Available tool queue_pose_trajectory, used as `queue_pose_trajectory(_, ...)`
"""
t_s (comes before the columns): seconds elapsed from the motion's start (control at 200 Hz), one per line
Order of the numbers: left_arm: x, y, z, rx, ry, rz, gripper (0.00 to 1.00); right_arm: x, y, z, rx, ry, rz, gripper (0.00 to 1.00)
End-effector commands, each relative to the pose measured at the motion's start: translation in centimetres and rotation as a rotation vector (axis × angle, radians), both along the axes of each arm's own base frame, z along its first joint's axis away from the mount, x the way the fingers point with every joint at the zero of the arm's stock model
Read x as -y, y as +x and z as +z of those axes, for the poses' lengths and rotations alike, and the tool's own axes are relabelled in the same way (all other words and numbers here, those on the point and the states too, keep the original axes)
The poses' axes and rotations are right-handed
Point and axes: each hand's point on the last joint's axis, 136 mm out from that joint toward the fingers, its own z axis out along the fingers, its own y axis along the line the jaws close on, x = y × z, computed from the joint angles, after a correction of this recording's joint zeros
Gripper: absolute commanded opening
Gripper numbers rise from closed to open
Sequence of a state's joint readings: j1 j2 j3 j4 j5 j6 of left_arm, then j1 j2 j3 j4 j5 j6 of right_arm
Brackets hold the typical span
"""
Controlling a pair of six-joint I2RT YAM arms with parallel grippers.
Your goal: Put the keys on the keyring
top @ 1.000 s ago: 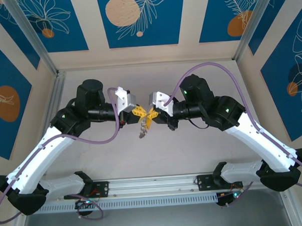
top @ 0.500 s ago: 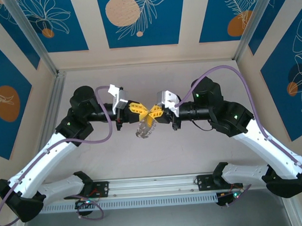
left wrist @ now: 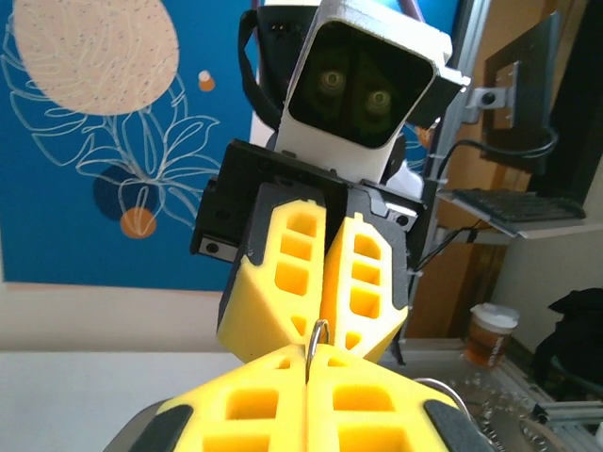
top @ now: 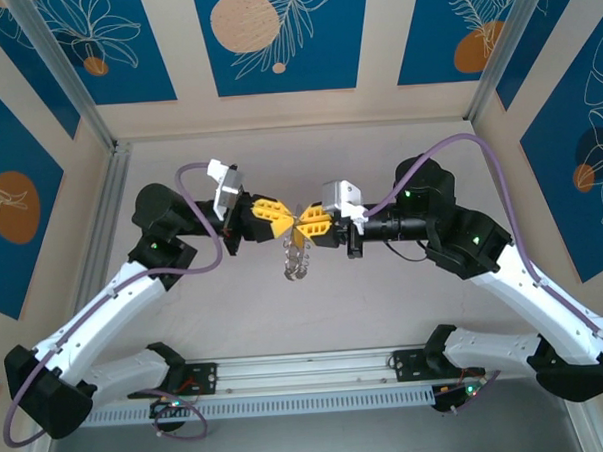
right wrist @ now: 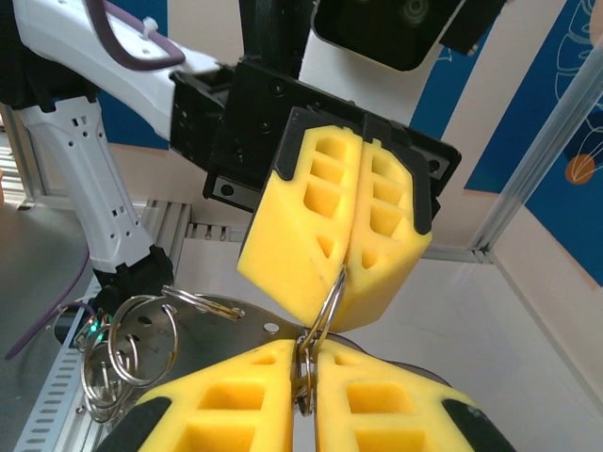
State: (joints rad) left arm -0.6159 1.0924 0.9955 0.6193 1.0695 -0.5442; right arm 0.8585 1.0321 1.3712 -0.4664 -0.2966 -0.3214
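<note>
Two claws are meeting tip to tip above the counter: the left claw and right claw are both pinching the keyring, fingers together, keys dangling just beneath.

pale table, metal rail at near edge

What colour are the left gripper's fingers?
Yellow. The left gripper's fingers show best in the right wrist view.
</note>
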Motion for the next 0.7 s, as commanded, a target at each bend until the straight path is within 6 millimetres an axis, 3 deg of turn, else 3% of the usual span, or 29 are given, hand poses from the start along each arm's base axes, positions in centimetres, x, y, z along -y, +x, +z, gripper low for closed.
queue_pose_trajectory(0.0, -1.6, -1.0, 3.8, 0.085, -0.137, -0.014, 0.00, 0.2, -1.2, -1.1, -0.043, -0.017, 0.055, 0.12)
queue_pose_trajectory(0.46, -1.2, -0.4, 3.2, 0.061, -0.119, -0.008, 0.00, -0.2, -1.5, -0.5, -0.023, 0.023, 0.085, 0.11)
queue_pose_trajectory(0.695, -1.2, -0.4, 3.3, 0.060, -0.119, -0.009, 0.00, -0.2, -1.5, -0.1, -0.027, 0.038, 0.088, 0.00)
